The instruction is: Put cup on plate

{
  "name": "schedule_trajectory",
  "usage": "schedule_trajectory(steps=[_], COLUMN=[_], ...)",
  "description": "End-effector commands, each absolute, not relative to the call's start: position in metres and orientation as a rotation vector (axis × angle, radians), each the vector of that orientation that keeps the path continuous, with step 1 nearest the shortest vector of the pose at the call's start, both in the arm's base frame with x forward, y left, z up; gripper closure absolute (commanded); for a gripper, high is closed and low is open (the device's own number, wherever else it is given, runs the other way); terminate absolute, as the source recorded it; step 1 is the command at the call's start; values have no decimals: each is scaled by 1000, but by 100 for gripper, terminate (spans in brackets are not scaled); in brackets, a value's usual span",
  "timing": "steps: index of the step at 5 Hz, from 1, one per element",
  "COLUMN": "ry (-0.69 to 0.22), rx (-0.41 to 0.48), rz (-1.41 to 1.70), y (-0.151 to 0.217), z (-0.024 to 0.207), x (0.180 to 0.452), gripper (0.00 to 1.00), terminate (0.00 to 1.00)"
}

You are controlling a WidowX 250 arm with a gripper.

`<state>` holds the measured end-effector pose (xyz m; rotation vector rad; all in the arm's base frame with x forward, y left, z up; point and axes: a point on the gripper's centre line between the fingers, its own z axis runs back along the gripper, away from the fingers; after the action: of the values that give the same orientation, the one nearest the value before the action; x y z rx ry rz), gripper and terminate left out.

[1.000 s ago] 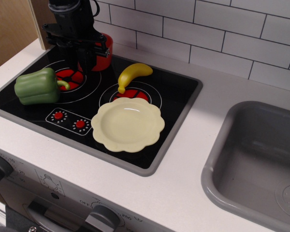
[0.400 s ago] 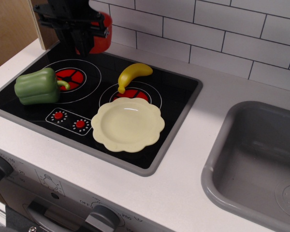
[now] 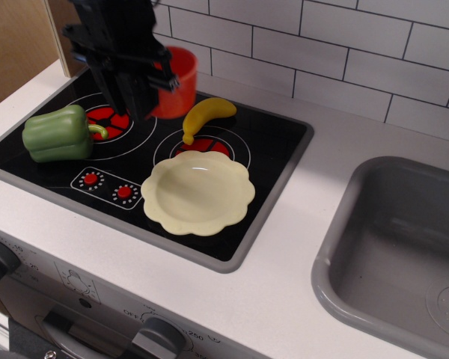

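Observation:
My gripper [image 3: 148, 84] is shut on the red-orange cup [image 3: 176, 82] and holds it in the air above the back of the black stovetop, left of the banana. The cup is upright and its left side is hidden behind the black gripper. The pale cream-yellow plate [image 3: 198, 192] with the scalloped rim lies flat on the front right of the stovetop, below and to the right of the cup. The plate holds nothing.
A yellow banana [image 3: 206, 114] lies just behind the plate. A green bell pepper [image 3: 58, 133] lies on the left burner. The stove knobs [image 3: 106, 185] are left of the plate. A grey sink [image 3: 404, 254] is at the right. A tiled wall runs behind.
The gripper lifted the cup off the back left of the stovetop, then carried it right and forward, toward the banana and plate.

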<state>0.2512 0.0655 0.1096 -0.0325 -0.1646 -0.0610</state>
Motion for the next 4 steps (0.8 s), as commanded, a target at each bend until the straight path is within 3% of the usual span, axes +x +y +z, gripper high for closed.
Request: schedule_trajectory(steps=[1,4], ry=[-187,-168], rx=[-10,-10], rz=[-246,-265], y=[42,29], z=[102,73], x=[215,221], gripper=[100,100], terminate=[0,0])
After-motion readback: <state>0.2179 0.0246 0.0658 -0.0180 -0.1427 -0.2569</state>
